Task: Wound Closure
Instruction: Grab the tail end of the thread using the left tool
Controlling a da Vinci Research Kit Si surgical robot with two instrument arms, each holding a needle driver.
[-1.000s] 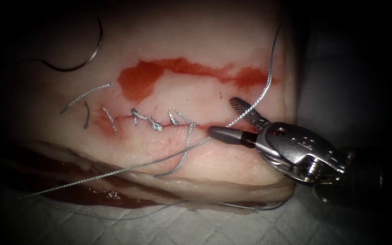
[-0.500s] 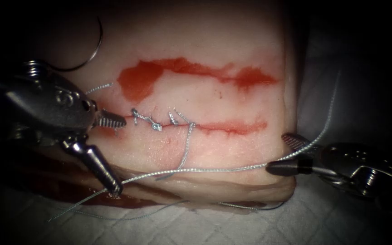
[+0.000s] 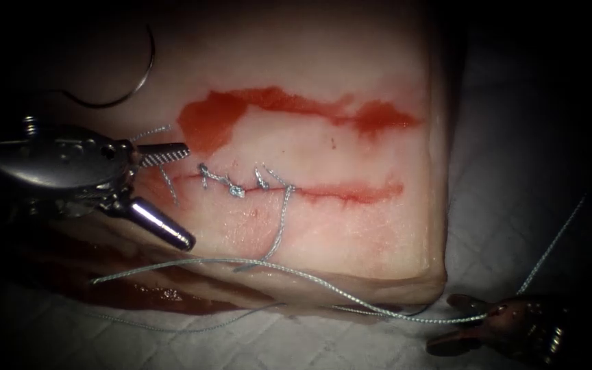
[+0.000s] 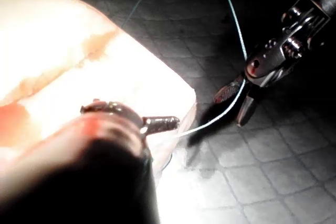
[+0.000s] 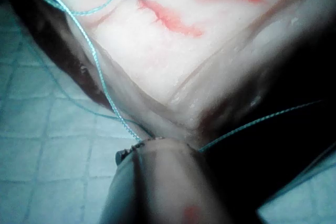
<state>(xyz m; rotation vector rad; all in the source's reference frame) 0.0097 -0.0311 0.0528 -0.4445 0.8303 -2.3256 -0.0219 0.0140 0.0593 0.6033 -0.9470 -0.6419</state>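
The tissue (image 3: 351, 226) has a horizontal cut (image 3: 358, 192), stitched along its left part (image 3: 231, 183). The curved needle (image 3: 140, 81) lies free on the tissue's surface at the upper left, not in the tissue and held by neither tool. At the cut's left end my left tool (image 3: 188, 195) stands open and holds nothing; one of its fingertips (image 4: 168, 123) shows against the tissue's edge. A long thread (image 3: 310, 277) runs from a loose end at the lower left along the tissue's front edge and passes between the open jaws of my right tool (image 3: 443, 323) (image 4: 231, 109), off the tissue at lower right.
Red fluid (image 3: 275, 103) is smeared above the cut. A white quilted cloth (image 3: 296, 342) lies under the tissue. Cut ends of thread (image 3: 166, 183) stick up near the left stitches. The thread's far part (image 3: 549, 250) rises from the right tool to the right.
My right tool has moved down and right off the tissue, dragging the thread with it. My left tool came in from the left, and its lower jaw has lifted from the tissue's front edge.
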